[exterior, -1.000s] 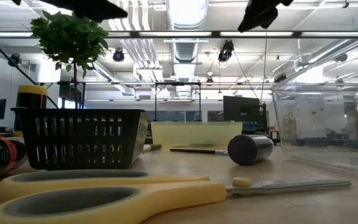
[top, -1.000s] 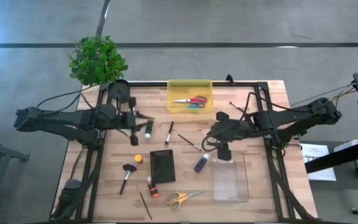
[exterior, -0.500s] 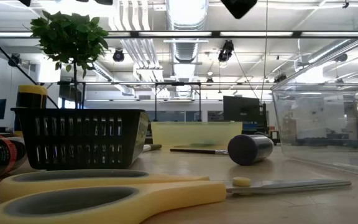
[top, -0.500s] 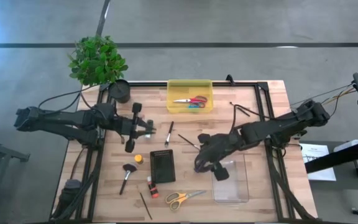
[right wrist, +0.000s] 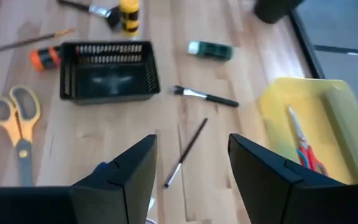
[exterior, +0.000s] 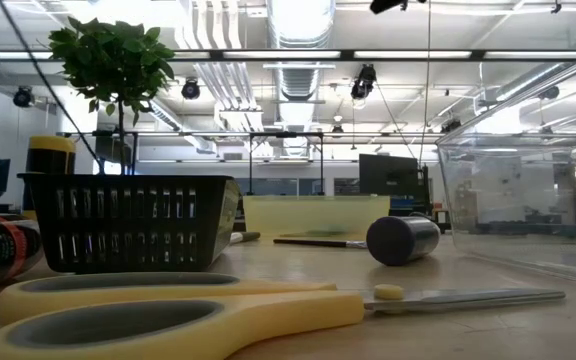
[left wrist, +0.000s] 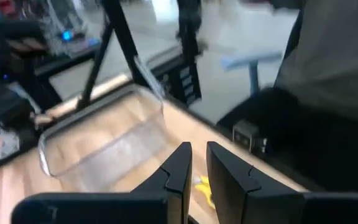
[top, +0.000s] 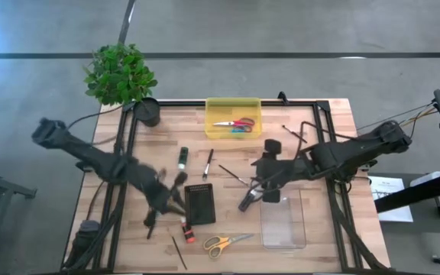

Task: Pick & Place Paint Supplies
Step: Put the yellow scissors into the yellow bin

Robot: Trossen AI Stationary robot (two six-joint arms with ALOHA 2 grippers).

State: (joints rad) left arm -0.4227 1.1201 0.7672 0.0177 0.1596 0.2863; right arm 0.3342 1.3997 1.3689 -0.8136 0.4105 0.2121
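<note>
My left gripper [top: 176, 191] hangs just left of the black basket [top: 199, 204], its fingers [left wrist: 179, 165] nearly together with nothing between them. My right gripper [top: 270, 192] hovers open above the far end of the clear container [top: 283, 220], empty [right wrist: 191, 146]. The green tube [top: 182, 158] lies flat on the table, and so do two thin brushes [top: 208, 163] [top: 231, 174] and the purple tube [top: 246, 202]. The red tube [top: 187, 229] and another thin brush [top: 178, 252] lie near the front edge. The left arm partly hides the wider brush [top: 153, 220] and covers the yellow-orange tube's spot.
A yellow bin [top: 234, 128] holding scissors sits at the far edge. Yellow-handled scissors [top: 224, 243] lie near the front. A plant [top: 119, 72] and a dark pot [top: 147, 111] stand at the far left corner. Bare wood shows on the table's right side.
My left arm has swung away from the green tube toward the near edge and now sits left of the black basket; the tube lies where it was. My right gripper dipped toward the purple tube half a second ago, then drew back over the clear container.
</note>
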